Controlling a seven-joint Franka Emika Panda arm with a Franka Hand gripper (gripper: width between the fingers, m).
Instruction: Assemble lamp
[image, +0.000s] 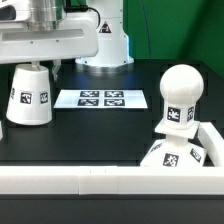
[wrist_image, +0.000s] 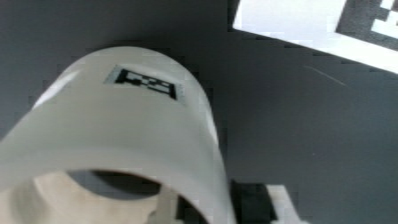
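**Bulb seated on the base, shade not yet on**

On the exterior view's right, the bulb (image: 180, 95) stands upright on the base (image: 180, 155), which sits against the white wall (image: 100, 180) running along the near edge of the table (image: 90, 135). The bulb's round head is bare, with nothing over it. Judging by that, the first joining step looks done, though the pictures do not show how firmly the bulb is fixed.

The shade (image: 30, 95) stands on the table at the exterior view's left, well apart from the bulb and base, resting on its wider end. The marker board (image: 100, 99) lies flat between the two groups, farther back.

The gripper (image: 38, 62) hangs directly over the shade's top. In the wrist view the shade (wrist_image: 134, 130) fills most of the picture, and a dark finger (wrist_image: 267, 205) shows just beside its wall. Whether the fingers are pressing on the shade or only straddling it, I cannot tell.

What is left, as I judge it: lift the shade, carry it across to the bulb, and lower it over the round head.
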